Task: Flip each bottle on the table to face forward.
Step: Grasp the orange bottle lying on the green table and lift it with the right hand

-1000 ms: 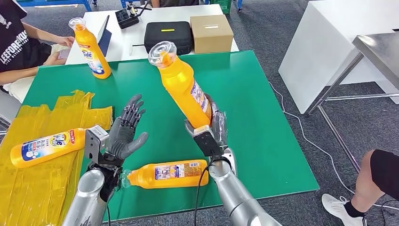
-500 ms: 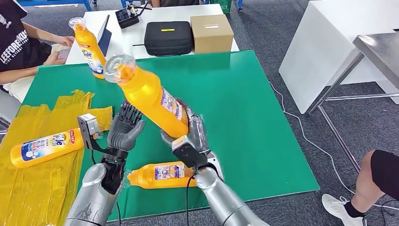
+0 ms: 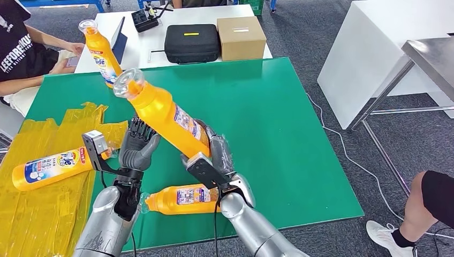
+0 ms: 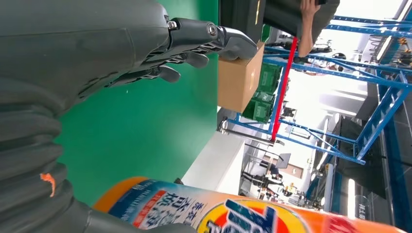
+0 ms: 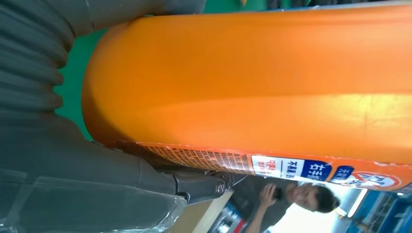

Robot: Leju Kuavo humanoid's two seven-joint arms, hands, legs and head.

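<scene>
Your right robot hand [image 3: 214, 155] grips the base of a tall orange plastic detergent bottle with a clear cap [image 3: 163, 115], holding it off the green table [image 3: 300, 134] and tilted so the cap points up and toward your left side, a printed label running along its side. Your left robot hand [image 3: 138, 147] rests raised just beside the bottle's lower body, fingers apart and holding nothing; whether it touches the bottle cannot be told. The bottle looks rigid and smooth, probably slick under the fingers and, if full, heavy toward the base, so a hold around the broad middle of the body, away from the narrow neck, would likely steady it best for a turn. Three more orange bottles wait: one lying on its side at the near edge of the table [image 3: 187, 197], between your arms, one lying on the crumpled yellow plastic sheet [image 3: 32, 214] to your left [image 3: 51, 167], and one upright at the far left corner [image 3: 100, 53]. A seated person's arm [image 3: 37, 53] rests near that corner.
</scene>
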